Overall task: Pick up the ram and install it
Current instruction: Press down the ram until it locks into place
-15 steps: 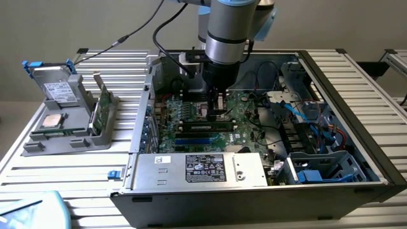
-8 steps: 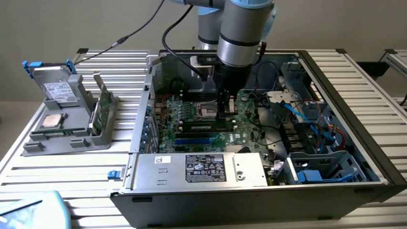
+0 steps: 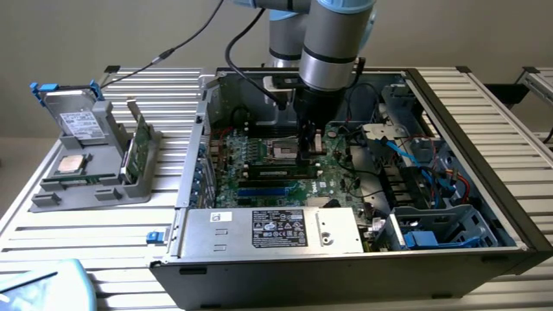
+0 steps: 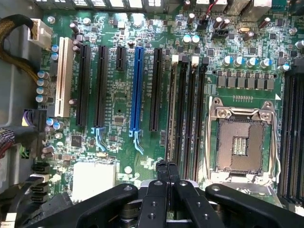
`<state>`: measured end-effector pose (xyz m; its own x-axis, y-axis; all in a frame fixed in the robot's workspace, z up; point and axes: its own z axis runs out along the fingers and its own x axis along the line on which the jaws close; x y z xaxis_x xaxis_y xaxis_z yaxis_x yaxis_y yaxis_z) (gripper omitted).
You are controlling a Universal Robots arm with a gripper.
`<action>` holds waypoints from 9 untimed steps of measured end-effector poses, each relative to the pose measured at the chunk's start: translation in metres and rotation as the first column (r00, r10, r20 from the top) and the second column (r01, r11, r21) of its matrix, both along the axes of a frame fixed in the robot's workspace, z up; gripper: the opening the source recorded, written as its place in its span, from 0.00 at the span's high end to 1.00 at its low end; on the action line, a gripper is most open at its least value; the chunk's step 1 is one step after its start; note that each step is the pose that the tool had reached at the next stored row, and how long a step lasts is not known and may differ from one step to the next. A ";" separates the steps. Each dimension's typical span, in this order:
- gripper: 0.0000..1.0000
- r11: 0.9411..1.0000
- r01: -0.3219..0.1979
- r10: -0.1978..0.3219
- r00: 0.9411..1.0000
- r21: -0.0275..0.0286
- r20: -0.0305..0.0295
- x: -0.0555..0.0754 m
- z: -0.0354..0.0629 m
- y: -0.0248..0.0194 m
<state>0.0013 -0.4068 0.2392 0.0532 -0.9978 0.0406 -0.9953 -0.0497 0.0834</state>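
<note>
Gripper [image 3: 307, 152] low inside the open case [image 3: 484, 139], just above the motherboard [image 3: 259, 188], near the middle of the exterior view. Fingers [image 4: 162, 178] pressed together, nothing visible between them. Seen from the wrist, tips poised over the bank of black memory slots [image 4: 187, 114] beside the empty processor socket [image 4: 240, 140]; white latches [image 4: 175, 59] at the far end of two slots. Cannot tell whether tips touch a slot or stay just clear of it.

Expansion card on the exterior view's left, standing on its long edge in a grey holder [image 3: 87, 191] on the slatted table [image 3: 78, 227], outside the case and well apart from the gripper. Leaning slightly, green face turned toward the case. In the same holder: a drive [image 3: 79, 120] with a white label propped at the back, and a square silver processor [image 3: 69, 165] lying flat in front of it.

Directly below the gripper in the exterior view, a memory stick with a white label seated in one slot. Blue expansion slot [image 4: 137, 80] among black ones further along the board. Power supply [image 3: 276, 227] with a labelled top at the near edge of the case. Black cables [image 3: 246, 71] looping from the arm down into the case.
</note>
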 end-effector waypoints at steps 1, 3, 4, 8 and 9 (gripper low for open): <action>0.89 1.000 0.001 -0.001 1.000 0.000 0.000 0.000 -0.0009 0.0016; 0.89 1.000 0.001 -0.001 1.000 0.000 0.000 0.000 -0.0018 0.0024; 0.89 1.000 0.001 -0.001 1.000 0.000 0.000 0.000 -0.0018 0.0024; 0.89 1.000 0.001 -0.001 1.000 0.000 0.000 0.000 -0.0041 0.0025; 0.89 1.000 0.001 -0.001 1.000 0.000 0.000 0.000 -0.0056 0.0024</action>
<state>0.0015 -0.4044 0.2336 0.0524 -0.9978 0.0406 -0.9953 -0.0489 0.0833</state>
